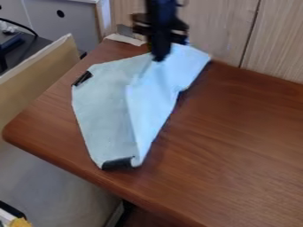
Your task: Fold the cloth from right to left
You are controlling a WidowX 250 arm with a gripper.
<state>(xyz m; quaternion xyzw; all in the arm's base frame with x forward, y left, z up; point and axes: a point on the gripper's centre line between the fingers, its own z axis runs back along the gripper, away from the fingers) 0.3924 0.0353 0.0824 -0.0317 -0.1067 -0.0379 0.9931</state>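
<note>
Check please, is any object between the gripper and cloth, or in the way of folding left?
Nothing visible stands between the gripper and the cloth, or across its leftward fold; only small black pieces lie at the cloth's left and front edges.

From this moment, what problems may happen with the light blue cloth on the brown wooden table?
The black robot gripper is over the upper part of the light blue cloth, so its movement might drag the folded flap askew. The flap looks creased and leaves the left part uncovered, so the fold may end uneven.
</note>
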